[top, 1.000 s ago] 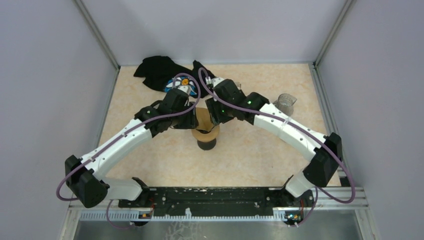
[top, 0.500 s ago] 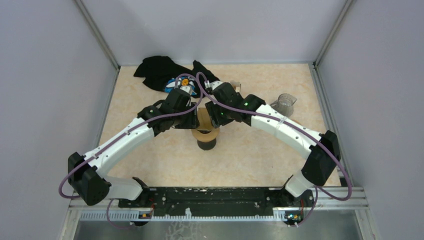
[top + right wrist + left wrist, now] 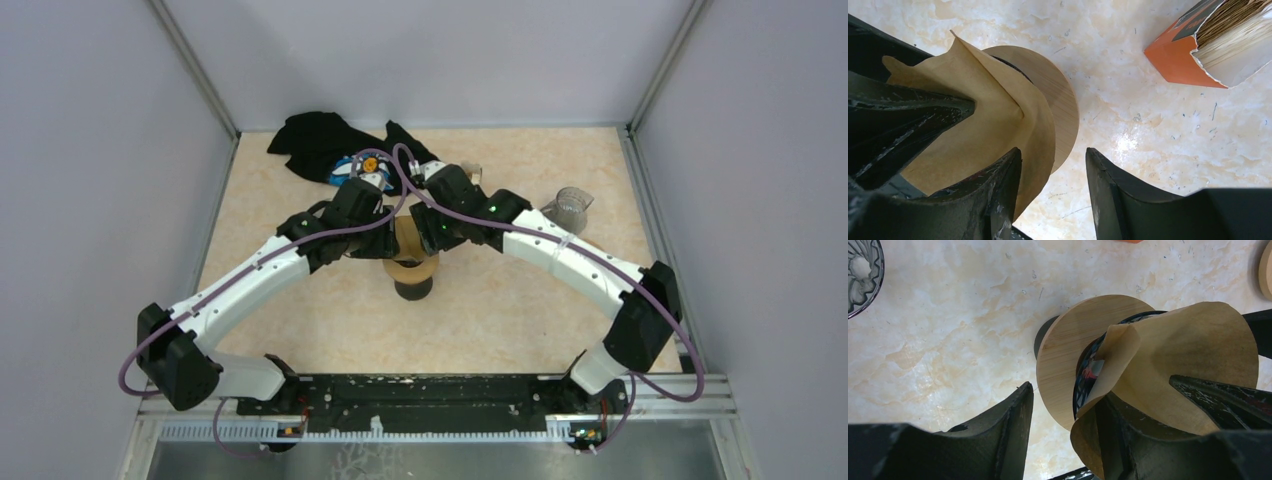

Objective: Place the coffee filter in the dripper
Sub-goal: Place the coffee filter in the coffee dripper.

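Clerk: Cloth (image 3: pixel 315 145), black, crumpled, far left corner of table (image 3: pixel 300 300).
Checker: Next, moving right?
Clerk: Left gripper (image 3: pixel 1063 400), mid-table, jaws apart, filter's wall between them. One finger tucked inside filter (image 3: pixel 1188 345), the other outside, clear of the paper.
Checker: Filter, where exactly?
Clerk: Brown paper cone, spread open over mouth of dripper (image 3: pixel 1068 355), point turned down toward it. Whether fully seated, cannot tell. Dripper: round wooden collar on dark base, upright, table's middle.
Checker: Right side?
Clerk: Right gripper (image 3: pixel 1053 152), meeting the left one over the dripper. Jaws likewise apart, filter's wall in the gap, one finger inside the filter, the other outside it.
Checker: Beyond that?
Clerk: Box (image 3: pixel 1180 57), orange, open end showing stacked paper filters, lying toward far edge. Glass cup (image 3: pixel 570 205), ribbed, near right edge, well apart from dripper.
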Robot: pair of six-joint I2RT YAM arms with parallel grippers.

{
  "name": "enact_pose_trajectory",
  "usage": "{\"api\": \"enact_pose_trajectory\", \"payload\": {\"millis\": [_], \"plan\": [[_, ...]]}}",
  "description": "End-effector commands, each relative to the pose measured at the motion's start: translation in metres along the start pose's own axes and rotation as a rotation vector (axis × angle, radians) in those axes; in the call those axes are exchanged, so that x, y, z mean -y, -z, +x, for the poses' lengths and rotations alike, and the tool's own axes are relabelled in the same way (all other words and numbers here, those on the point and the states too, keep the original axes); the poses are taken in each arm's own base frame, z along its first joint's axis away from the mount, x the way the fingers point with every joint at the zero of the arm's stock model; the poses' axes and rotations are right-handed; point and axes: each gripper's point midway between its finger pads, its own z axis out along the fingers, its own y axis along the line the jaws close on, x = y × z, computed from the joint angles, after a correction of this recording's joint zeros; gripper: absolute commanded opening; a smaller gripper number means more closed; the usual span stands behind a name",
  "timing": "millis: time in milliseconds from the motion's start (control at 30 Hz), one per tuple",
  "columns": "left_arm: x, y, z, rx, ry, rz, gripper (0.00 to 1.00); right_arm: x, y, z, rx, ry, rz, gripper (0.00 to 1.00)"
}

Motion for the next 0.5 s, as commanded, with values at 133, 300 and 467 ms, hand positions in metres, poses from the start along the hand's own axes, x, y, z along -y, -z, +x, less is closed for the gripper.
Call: {"api": "enact_pose_trajectory", "payload": {"millis": [133, 300, 467], "plan": [[0.000, -0.004, 0.001, -0.006, -0.006, 0.007, 0.54, -0.008, 0.033, -0.042, 0.187, 0.004, -0.080, 0.56], [0.001, -0.003, -0.001, 0.001, -0.007, 0.011, 0.54, -0.006, 0.028, -0.048, 0.208, -0.001, -0.090, 0.57], [0.003, -0.002, -0.002, 0.003, -0.008, 0.019, 0.54, -0.004, 0.013, -0.046, 0.187, 0.000, -0.083, 0.57]]}}
